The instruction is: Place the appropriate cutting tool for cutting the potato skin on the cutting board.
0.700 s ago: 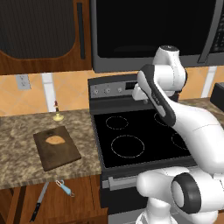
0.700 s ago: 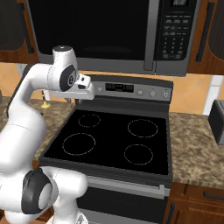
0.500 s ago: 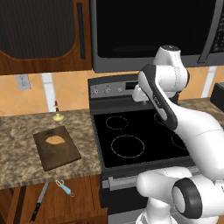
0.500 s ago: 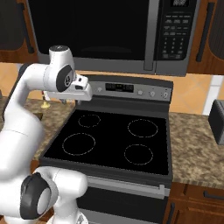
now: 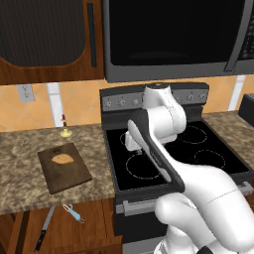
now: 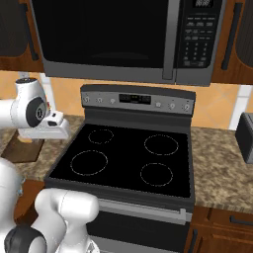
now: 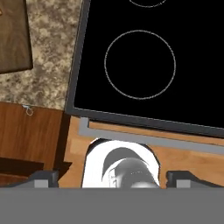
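Below the counter edge, peeler (image 5: 73, 213) lies diagonally, blue handle lower-right.

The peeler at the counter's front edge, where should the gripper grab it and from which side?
Grip the peeler by its light-blue handle, probably from straight above, fingers across its width. It lies flat and slim near the counter's front edge, beside the knife, its metal loop head nearest the cutting board.
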